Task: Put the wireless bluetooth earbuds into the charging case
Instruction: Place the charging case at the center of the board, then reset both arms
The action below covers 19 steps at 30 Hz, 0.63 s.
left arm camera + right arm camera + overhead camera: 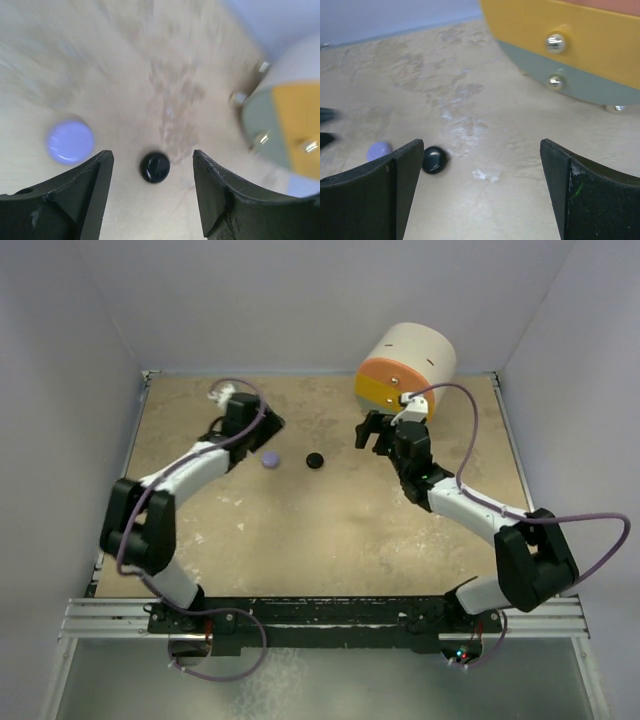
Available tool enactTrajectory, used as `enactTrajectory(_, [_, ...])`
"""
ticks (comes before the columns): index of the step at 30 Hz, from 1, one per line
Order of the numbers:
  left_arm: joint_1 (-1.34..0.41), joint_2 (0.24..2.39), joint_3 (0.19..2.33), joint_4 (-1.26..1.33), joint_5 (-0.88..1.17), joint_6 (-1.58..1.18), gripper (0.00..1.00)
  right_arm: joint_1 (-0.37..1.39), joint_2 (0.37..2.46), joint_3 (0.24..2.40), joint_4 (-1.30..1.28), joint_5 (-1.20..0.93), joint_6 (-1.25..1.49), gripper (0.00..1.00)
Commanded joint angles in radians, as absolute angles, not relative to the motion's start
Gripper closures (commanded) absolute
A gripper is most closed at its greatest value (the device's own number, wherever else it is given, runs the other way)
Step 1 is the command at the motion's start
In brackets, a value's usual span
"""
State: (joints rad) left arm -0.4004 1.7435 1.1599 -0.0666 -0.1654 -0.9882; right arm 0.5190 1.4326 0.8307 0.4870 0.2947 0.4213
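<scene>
Black puck, lavender puck (not touching)

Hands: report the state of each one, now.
Left hand: open, holding nothing.
Right hand: open, holding nothing.

The left arm and right arm are being shown in white shells with black joints. Lavender cables are being looped along both. Black wedge-shaped fingers are being carried by the left gripper and right gripper.
</scene>
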Motion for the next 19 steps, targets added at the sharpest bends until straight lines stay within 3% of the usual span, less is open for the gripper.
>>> enactTrajectory(1, [-0.15, 1.476, 1.073, -0.084, -0.205, -0.963, 0.36, 0.385, 1.409, 0.832, 0.448, 0.254, 0.547, 0.0])
enactTrajectory(7, [0.059, 1.315, 0.98, -0.165, -0.213, -0.92, 0.34, 0.239, 1.389, 0.833, 0.377, 0.332, 0.688, 0.0])
enactTrajectory(19, [0.121, 1.252, 0.892, -0.134, -0.162, -0.88, 0.3, 0.224, 1.369, 0.832, 0.4, 0.294, 0.636, 0.0])
